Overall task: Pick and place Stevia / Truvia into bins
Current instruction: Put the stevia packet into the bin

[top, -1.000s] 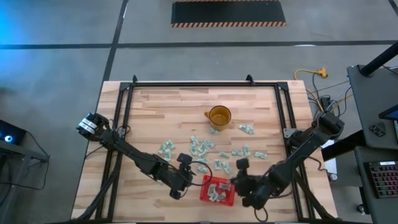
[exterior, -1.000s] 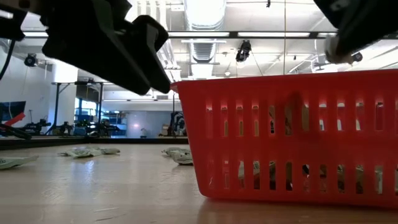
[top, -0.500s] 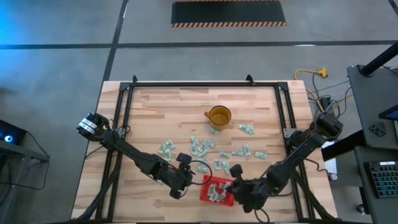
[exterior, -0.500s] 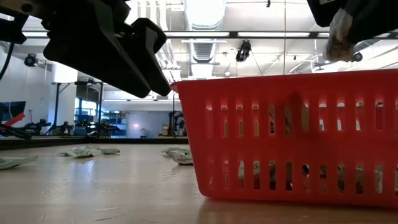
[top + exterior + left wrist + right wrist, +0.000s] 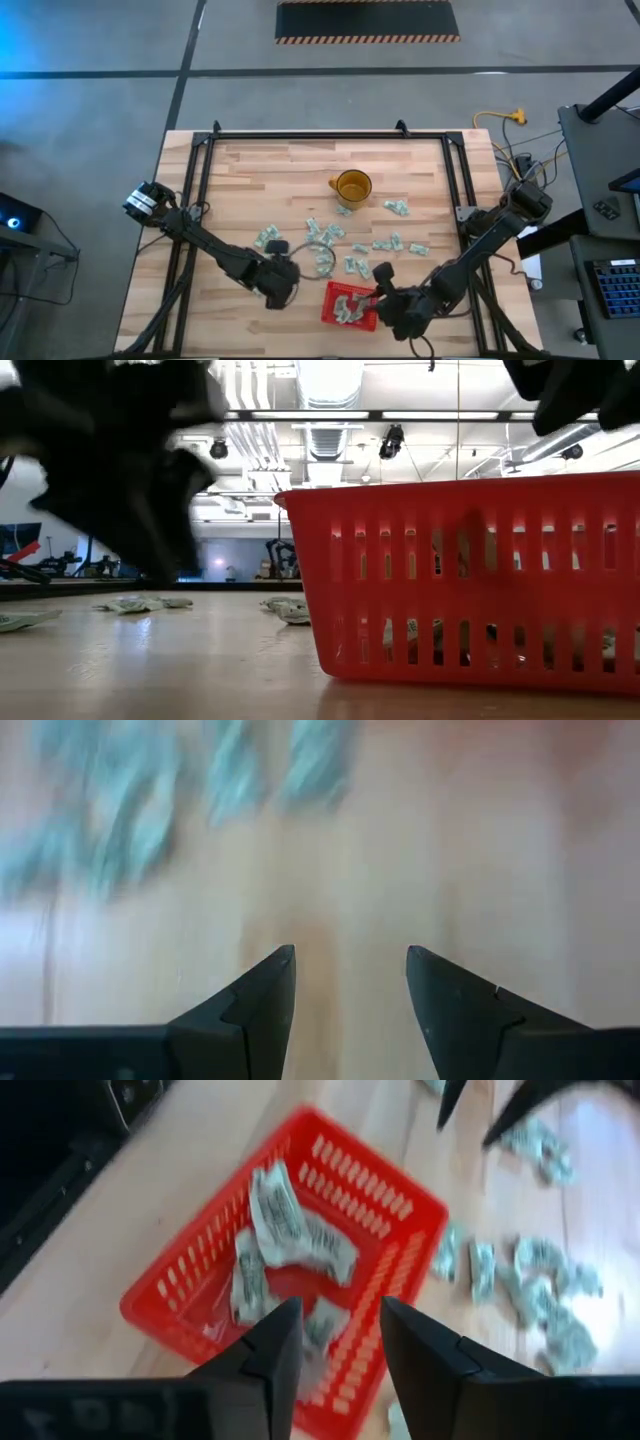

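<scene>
Wooden table [image 5: 250,165], near edge: red basket [image 5: 349,304], holding several pale green and white packets [image 5: 290,1230]; more lie inside than half a second ago, when one pale packet hung at the right gripper above the rim and is now gone from it. Right gripper [image 5: 383,297]: just over the basket's 3 o'clock wall, fingers [image 5: 270,1345] parted and empty, where a second ago they were pinched on a packet. Left gripper [image 5: 277,272]: fingers [image 5: 262,995] spread with nothing between them, above bare wood at the basket's 10 o'clock; it has swung away from the basket's 9 o'clock side toward the loose packets [image 5: 325,238], and shows blurred in the low view. Loose packets: scattered mid-table from the basket's 11 o'clock to 1 o'clock, unchanged. Yellow mug [image 5: 352,186]: upright at 12 o'clock of the basket, well apart, unmoved.
</scene>
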`<move>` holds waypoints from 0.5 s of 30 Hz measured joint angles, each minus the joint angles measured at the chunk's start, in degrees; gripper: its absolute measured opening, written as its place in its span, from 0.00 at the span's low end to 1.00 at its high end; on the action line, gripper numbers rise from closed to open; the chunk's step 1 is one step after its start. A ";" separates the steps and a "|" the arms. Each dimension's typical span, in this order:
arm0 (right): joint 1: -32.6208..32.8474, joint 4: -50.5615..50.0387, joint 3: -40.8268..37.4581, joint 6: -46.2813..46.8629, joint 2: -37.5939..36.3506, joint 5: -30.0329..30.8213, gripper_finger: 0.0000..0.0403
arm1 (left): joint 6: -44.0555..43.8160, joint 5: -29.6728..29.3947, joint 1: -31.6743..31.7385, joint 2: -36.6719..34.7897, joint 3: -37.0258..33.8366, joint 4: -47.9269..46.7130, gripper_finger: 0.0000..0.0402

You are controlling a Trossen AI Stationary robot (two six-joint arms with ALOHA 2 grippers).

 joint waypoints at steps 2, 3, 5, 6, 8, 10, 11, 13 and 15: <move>0.21 -3.23 0.98 3.16 0.00 -0.02 0.32 | -7.06 0.02 0.00 -0.11 0.15 -4.81 0.44; 0.32 -4.56 1.32 4.42 -0.02 0.00 0.32 | -9.92 0.17 -0.02 -0.22 0.15 -6.55 0.44; 0.69 -6.43 2.01 6.42 -0.02 -0.02 0.32 | -13.89 1.23 -0.07 -0.24 0.15 -8.53 0.44; 0.91 -6.84 2.19 6.95 -0.02 -0.03 0.32 | -15.36 2.02 -0.11 -0.24 0.15 -8.91 0.44; 1.47 -7.40 2.56 7.26 -0.02 -0.03 0.32 | -17.85 3.98 -0.13 -0.24 0.15 -8.79 0.44; 2.12 -7.58 2.74 7.30 -0.04 -0.07 0.32 | -20.17 5.37 -0.26 -0.24 0.15 -8.94 0.44; 2.40 -7.56 2.84 7.32 -0.04 -0.07 0.32 | -21.12 5.72 -0.36 -0.24 0.15 -8.94 0.44; 3.09 -7.56 2.89 7.33 -0.04 -0.13 0.32 | -22.45 5.74 -0.65 -0.24 0.15 -9.03 0.44; 3.55 -7.54 2.89 7.34 -0.04 -0.18 0.31 | -24.07 5.78 -0.90 -0.24 0.15 -9.84 0.44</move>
